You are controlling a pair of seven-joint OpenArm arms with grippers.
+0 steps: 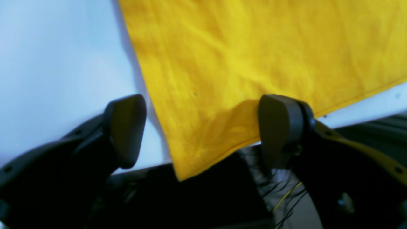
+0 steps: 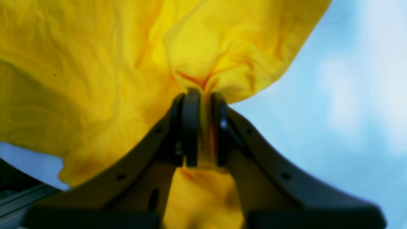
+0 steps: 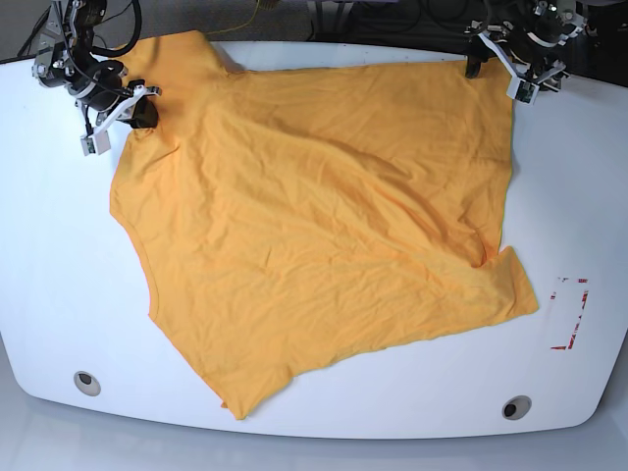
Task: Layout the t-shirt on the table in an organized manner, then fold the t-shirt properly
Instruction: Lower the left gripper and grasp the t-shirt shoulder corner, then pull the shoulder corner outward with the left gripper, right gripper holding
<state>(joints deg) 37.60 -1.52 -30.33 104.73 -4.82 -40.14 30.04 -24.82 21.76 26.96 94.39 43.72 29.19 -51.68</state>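
Observation:
The orange-yellow t-shirt [image 3: 314,226] lies spread and wrinkled over most of the white table [image 3: 59,294]. In the base view my right gripper [image 3: 142,110] is at the far left corner of the shirt. The right wrist view shows that gripper [image 2: 204,98] shut on a bunched fold of the t-shirt [image 2: 95,79]. My left gripper [image 3: 496,64] is at the far right corner by the table's back edge. Seen from the left wrist, the gripper [image 1: 203,130] is open and its fingers [image 1: 127,130] straddle the hemmed corner of the t-shirt [image 1: 254,54], which hangs slightly over the edge.
Two round grey grommets [image 3: 86,383] [image 3: 516,406] sit near the front edge. A red tape outline [image 3: 569,314] marks the table at the right. Cables and dark equipment lie beyond the back edge [image 1: 222,197].

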